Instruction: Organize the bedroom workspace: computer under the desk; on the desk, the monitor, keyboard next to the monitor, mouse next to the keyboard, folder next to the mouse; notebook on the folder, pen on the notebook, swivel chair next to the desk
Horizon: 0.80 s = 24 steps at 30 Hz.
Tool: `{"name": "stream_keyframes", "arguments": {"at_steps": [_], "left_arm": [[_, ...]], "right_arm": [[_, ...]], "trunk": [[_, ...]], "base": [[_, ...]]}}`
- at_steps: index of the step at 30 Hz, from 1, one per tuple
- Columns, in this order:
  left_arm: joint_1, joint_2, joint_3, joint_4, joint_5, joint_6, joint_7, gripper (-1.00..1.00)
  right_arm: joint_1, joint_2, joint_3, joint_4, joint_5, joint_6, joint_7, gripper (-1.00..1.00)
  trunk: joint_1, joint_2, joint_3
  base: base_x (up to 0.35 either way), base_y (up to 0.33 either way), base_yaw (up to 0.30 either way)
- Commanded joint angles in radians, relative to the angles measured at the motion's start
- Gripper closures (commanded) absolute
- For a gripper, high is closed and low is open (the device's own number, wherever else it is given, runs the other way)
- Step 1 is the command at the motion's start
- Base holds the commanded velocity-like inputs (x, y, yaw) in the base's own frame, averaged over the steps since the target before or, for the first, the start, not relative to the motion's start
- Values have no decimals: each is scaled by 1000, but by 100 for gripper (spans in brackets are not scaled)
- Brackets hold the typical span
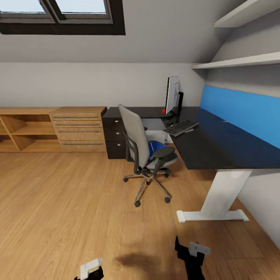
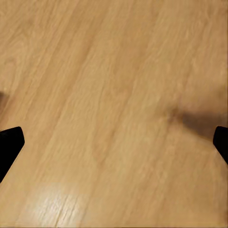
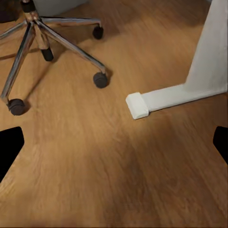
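swivel chair (image 1: 146, 149) well beyond right claw (image 1: 190, 254)

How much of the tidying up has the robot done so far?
Partly done. The monitor and keyboard already sit side by side on the desk. Nothing is in hand: both grippers' jaws hang open over the wooden floor. The blue folder still lies on the swivel chair and needs moving. I can't make out the mouse, notebook, pen or computer.

Wooden plank floor (image 1: 70, 202), low wooden shelving and drawers (image 1: 54, 129) along white wall, skylight (image 1: 62, 13) above.
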Motion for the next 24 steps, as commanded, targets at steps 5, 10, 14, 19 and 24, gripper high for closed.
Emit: {"name": "stream_keyframes", "arguments": {"at_steps": [5, 10, 14, 19, 24], "left_arm": [[-90, -38, -5, -232, -9, 318, 37, -100], [-213, -38, -5, -398, -10, 412, 47, -100], [-195, -38, 0, -448, 7, 432, 46, -100], [-157, -38, -30, -517, 9, 452, 46, -100], [-145, -35, -79, -651, 15, 518, 42, -100]], "right_arm": [[-203, 32, -3, 40, -14, 31, -82, -100], [-327, 57, -3, 66, -16, 84, -118, -100], [-350, 71, -4, 120, -15, 95, -159, -100], [-356, 76, -4, 146, -21, 182, -271, -100], [-423, 75, -2, 128, -24, 244, -289, -100]], "trunk": [[19, -36, -17], [38, -71, -33], [54, -99, -45], [73, -134, -61], [92, -169, -77]], "base": [[0, 0, 0], [0, 0, 0], [0, 0, 0], [0, 0, 0], [0, 0, 0]]}}
